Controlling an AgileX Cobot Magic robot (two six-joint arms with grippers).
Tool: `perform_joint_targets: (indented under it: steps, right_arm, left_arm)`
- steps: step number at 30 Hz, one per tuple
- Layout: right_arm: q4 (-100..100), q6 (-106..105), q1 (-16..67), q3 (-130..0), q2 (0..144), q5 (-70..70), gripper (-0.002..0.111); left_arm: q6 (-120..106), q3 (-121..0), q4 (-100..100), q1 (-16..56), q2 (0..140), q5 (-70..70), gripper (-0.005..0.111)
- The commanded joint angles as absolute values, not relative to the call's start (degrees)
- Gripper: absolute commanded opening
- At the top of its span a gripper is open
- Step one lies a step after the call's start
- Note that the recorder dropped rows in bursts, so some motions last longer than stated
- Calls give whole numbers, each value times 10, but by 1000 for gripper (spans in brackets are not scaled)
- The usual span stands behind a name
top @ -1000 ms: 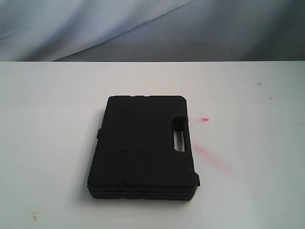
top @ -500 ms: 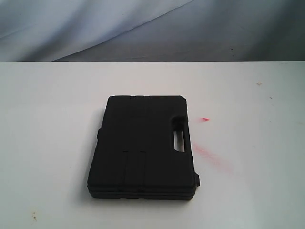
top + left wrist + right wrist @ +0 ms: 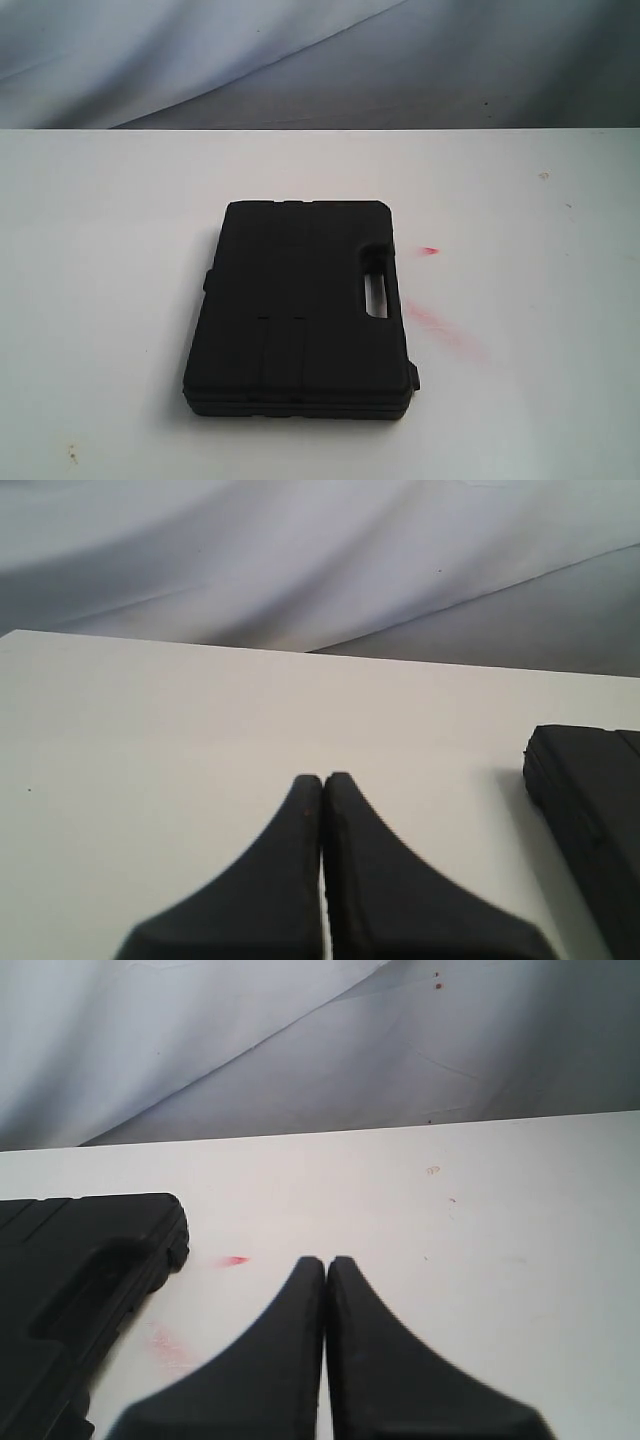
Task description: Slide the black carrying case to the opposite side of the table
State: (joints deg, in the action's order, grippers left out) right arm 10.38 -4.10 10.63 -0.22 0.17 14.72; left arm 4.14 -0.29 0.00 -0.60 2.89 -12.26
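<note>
The flat black case (image 3: 300,310) lies on the white table (image 3: 110,260) a little left of centre, its slotted handle cutout (image 3: 375,295) facing right. Neither arm shows in the exterior view. My left gripper (image 3: 324,780) is shut with nothing in it and hovers over bare table, with a corner of the case (image 3: 590,810) off to one side. My right gripper (image 3: 326,1263) is also shut and empty, and the handle side of the case (image 3: 80,1280) lies apart from it across a strip of table.
Pinkish-red smears (image 3: 440,325) and a small red mark (image 3: 430,250) stain the table right of the case. A grey-white cloth backdrop (image 3: 300,60) hangs behind the table's far edge. Tiny specks (image 3: 72,455) dot the near left.
</note>
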Motion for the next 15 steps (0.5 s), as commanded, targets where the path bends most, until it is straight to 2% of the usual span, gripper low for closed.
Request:
perform_joint_targets:
  steps: [1,15]
  right_arm:
    - [108,-40,108,0,0,145,0]
    - [108,-40,108,0,0,145,0]
  left_arm:
    - [61,0,-5,-8,27,-129,0]
    - [59,0,14,-8,27,-161,0]
